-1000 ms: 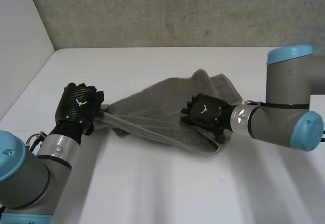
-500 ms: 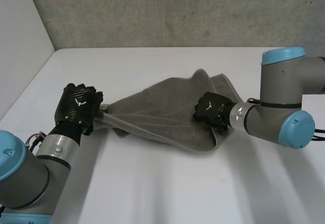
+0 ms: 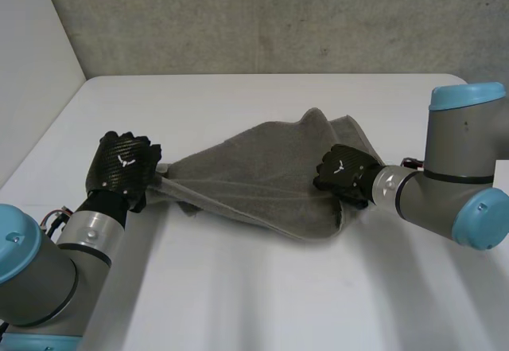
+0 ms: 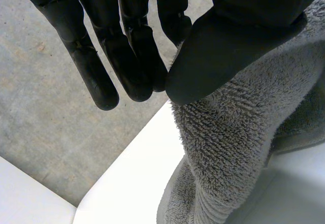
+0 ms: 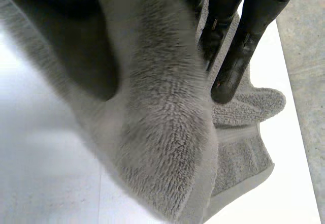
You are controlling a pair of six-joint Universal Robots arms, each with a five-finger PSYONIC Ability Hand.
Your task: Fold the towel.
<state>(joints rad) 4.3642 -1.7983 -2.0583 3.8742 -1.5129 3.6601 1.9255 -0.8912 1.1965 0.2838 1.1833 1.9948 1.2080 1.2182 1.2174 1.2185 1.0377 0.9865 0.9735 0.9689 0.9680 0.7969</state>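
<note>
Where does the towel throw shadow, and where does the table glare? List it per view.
Head view: the towel lays a soft shadow on the table along its near edge. Left wrist view: dark shadow sits under the towel pinched by the left hand. Right wrist view: the table glares white beside the towel in the right hand.

Right hand (image 5: pixel 245 41) partly behind towel (image 5: pixel 162 122)
</note>
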